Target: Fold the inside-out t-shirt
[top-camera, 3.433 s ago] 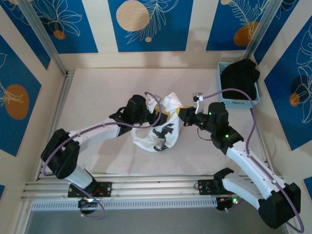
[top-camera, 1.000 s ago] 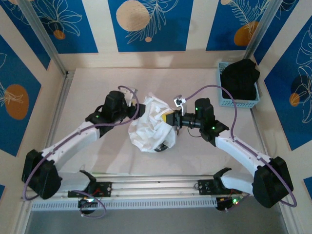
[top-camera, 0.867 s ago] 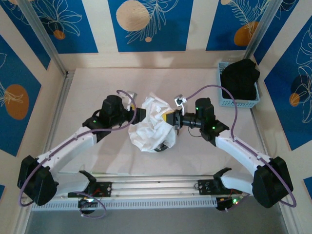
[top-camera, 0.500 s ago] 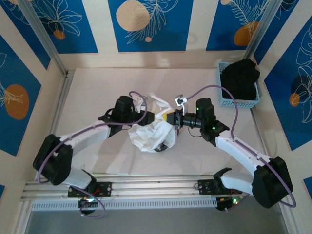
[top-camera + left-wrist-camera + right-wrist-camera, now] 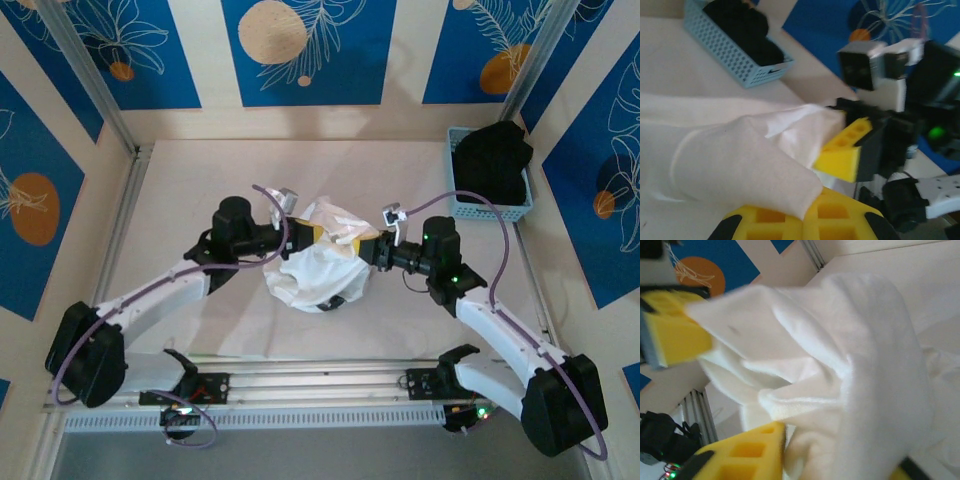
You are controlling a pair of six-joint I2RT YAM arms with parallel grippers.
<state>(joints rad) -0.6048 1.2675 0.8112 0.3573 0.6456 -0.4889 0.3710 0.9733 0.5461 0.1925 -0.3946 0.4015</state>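
Your left claw [image 5: 805, 220] is clamped right down on a fold of the white, black-printed, wrinkled thin-cloth t-shirt [image 5: 318, 262]. In the left wrist view its two yellow fingers [image 5: 765, 221] meet at the bottom edge with cloth pinched between them, but the frame cuts most of them off.

The right claw [image 5: 368, 246] is trickier. In its own wrist view one yellow finger [image 5: 747, 452] sits lower left and just a sliver of the other peeks in at the lower right corner. So they're apart, with a fat bunch of shirt filling the gap. Can't tell whether they're actually squeezing it, since the cloth hides the inner faces. That picture is also blurry on the left, where the other claw's yellow pad [image 5: 675, 337] sits against the shirt.

From the top camera the shirt is a crumpled heap in the middle of the pale tabletop [image 5: 190, 170], between the two claws. Its upper edge is held up at claw height and the rest slumps toward the near edge. Both sets of fingertips are mostly buried in cloth there. Sleeves, collar and hem can't be picked out in that bundle. There's a dark patch [image 5: 338, 301] at the heap's near edge, too small to make out.

In the far right corner there's a light blue plastic mesh basket [image 5: 490, 208] with a black garment [image 5: 492, 155] stuffed in it, well apart from the shirt.
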